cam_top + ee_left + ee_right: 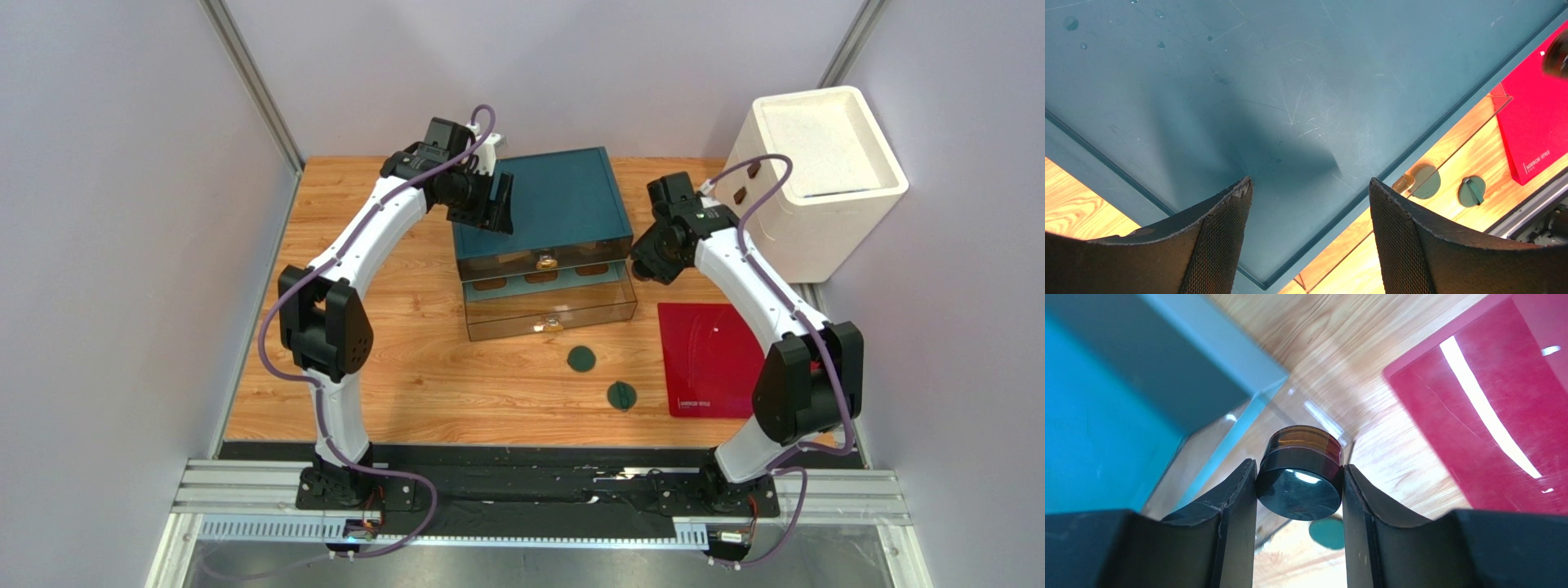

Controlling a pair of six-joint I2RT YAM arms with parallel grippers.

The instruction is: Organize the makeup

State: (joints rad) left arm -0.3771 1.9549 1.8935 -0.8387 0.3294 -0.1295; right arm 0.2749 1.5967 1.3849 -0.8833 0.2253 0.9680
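My right gripper (1300, 478) is shut on a small black jar (1301, 471) with an amber body, held in the air beside the right front corner of the teal box (540, 202). In the top view the right gripper (648, 251) hides the jar. Two dark green discs (581, 359) (622, 396) lie on the table in front of the box; they also show in the left wrist view (1425, 181) (1471, 191). My left gripper (1310, 190) is open and empty over the box's top, at its left side (497, 202). The cream bottle is out of view.
The box's lower clear drawer is pulled out toward me; brown items lie in the upper one. A red flat mat (711, 358) lies at the right. A white drawer cabinet (822, 172) stands at the back right corner.
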